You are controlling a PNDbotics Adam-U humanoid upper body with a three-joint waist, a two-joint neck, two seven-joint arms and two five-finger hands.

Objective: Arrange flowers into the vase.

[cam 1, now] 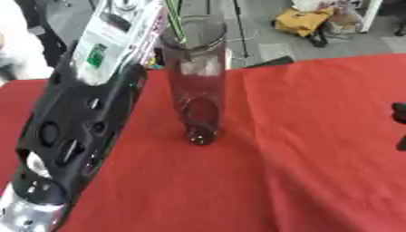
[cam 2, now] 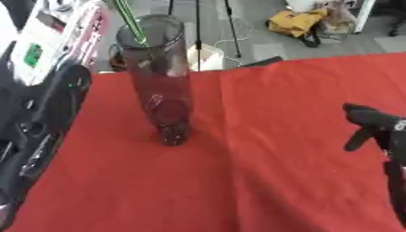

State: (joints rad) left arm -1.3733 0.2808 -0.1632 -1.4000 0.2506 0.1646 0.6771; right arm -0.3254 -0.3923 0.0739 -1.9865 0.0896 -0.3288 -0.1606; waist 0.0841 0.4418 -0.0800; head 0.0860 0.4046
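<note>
A tall clear glass vase [cam 1: 194, 81] stands upright on the red tablecloth [cam 1: 317, 145], left of centre. A thin green flower stem [cam 2: 131, 22] slants down from the top edge into the vase's mouth; its bloom is out of frame. My left arm rises from the lower left, and its white-and-black left hand [cam 1: 111, 41] reaches up beside the vase's rim, its top cut off by the frame. Whether it holds the stem cannot be seen. My right hand [cam 2: 380, 124] hovers at the right edge with relaxed, open black fingers and holds nothing.
Beyond the table's far edge lie a yellow bag [cam 1: 301, 20], a white bucket [cam 2: 205, 56] and thin stand legs [cam 2: 230, 27] on the grey floor. Red cloth stretches between the vase and my right hand.
</note>
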